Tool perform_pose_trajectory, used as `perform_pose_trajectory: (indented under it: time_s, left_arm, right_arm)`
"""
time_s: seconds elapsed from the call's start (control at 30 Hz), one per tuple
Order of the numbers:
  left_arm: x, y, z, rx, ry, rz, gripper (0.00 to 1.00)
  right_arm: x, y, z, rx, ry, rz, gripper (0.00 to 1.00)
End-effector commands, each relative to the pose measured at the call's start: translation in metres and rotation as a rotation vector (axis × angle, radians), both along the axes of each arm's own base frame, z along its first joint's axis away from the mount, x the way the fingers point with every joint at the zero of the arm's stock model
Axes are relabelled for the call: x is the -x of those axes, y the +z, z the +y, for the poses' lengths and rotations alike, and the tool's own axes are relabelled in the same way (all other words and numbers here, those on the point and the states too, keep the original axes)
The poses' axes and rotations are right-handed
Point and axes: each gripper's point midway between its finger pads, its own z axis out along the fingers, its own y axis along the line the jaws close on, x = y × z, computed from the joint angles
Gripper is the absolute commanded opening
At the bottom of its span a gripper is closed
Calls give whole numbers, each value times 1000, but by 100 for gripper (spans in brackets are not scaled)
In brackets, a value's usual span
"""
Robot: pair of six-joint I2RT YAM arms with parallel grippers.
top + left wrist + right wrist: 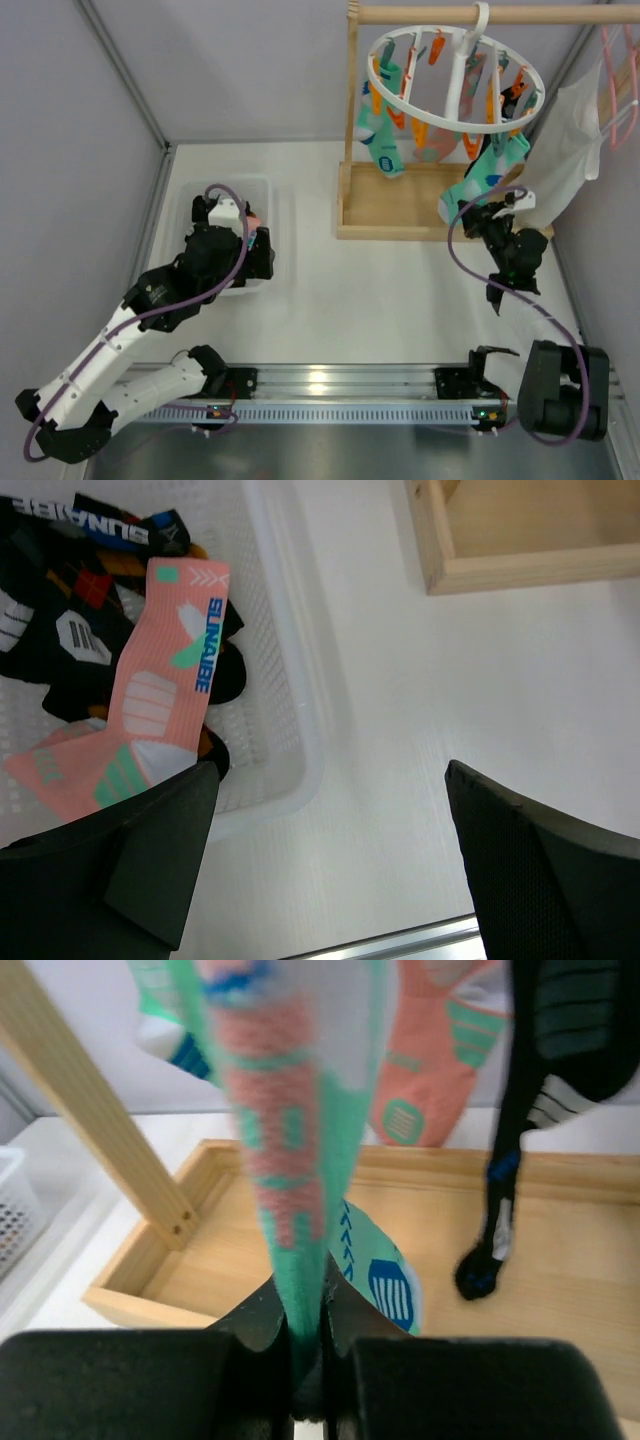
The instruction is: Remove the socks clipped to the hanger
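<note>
The white round hanger (455,75) hangs from a wooden rail, with several socks (385,150) clipped under it. My right gripper (492,215) is under its right side, shut on the lower end of a hanging mint-green sock (300,1160) with a pink patch; the fabric is pinched between the jaws of the right gripper (320,1360). Beside that sock hang a pink sock (430,1070) and a black sock (520,1110). My left gripper (330,860) stands open and empty over the right side of a white basket (290,680). A pink sock (160,700) lies in that basket on dark socks.
The rail's wooden stand has a post (90,1110) and a tray-like base (400,215) below the socks. A white garment on a pink hanger (570,140) hangs at the right, close to my right arm. Grey walls enclose the table.
</note>
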Motion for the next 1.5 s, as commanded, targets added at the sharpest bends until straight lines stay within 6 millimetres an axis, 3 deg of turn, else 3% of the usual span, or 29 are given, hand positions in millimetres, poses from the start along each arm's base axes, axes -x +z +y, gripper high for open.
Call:
perform_pose_trajectory:
  time_s: [0.0,0.03,0.07,0.17,0.2,0.27,0.3,0.4,0.43,0.47,0.53,0.6,0.8,1.23,1.47]
  left_arm:
    - [-8,65,-16,167,-7,-113,99]
    - [-9,74,-19,184,-14,-120,98]
    - [-11,94,-22,221,-15,-146,98]
    - [-17,119,-36,256,-47,-158,98]
    - [-17,143,-39,293,-59,-192,98]
    - [-23,159,-55,310,-101,-191,98]
    - [-22,187,-57,352,-116,-233,98]
    - [-33,206,-74,360,-146,-245,98]
    - [-33,227,-75,380,-148,-283,98]
    - [-43,226,-85,353,-145,-281,98]
    - [-44,245,-91,353,-139,-324,98]
    - [-57,243,-103,293,-113,-335,98]
    - [-54,262,-155,212,-150,-398,99]
    - [-69,283,-209,174,-228,-471,99]
    - [-83,274,-236,122,-256,-497,98]
  right_arm:
    - [13,32,36,71,27,-107,0]
    - [20,31,48,77,46,-86,0]
    - [25,34,65,73,75,-80,0]
    - [34,40,79,61,37,-68,0]
    - [36,42,83,66,38,-67,0]
    - [42,42,98,81,34,-36,0]
    - [44,42,102,94,28,-29,0]
    - [50,41,120,117,24,10,0]
    - [50,40,123,127,15,25,0]
    - [55,44,136,131,39,23,0]
    - [55,41,139,149,0,43,0]
    - [60,48,151,151,9,36,0]
    - [69,56,189,203,9,48,0]
    - [90,69,266,267,101,32,0]
    - [95,69,279,273,122,28,0]
